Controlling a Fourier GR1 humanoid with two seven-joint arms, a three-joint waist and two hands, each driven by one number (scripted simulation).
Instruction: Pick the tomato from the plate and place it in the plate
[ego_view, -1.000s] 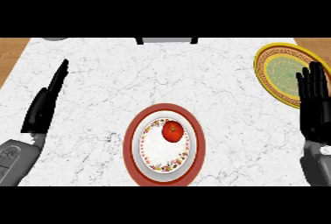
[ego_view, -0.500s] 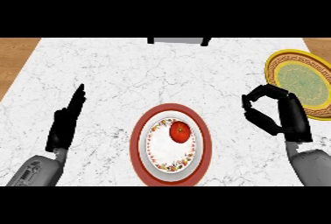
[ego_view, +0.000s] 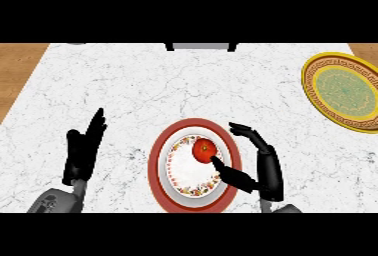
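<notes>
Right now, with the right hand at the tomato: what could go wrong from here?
1. The right hand is beside the tomato, thumb by its lower edge, fingers arched off to its right. An off-centre close could roll the tomato away instead of catching it.
2. The thumb lies over the red-rimmed plate and might nudge it.
3. The yellow plate sits at the counter's far right, partly cut off by the view's edge, so the carry is long.

Red tomato (ego_view: 204, 149) resting on red-rimmed plate (ego_view: 164, 152); yellow plate (ego_view: 341, 91) well apart.
</notes>
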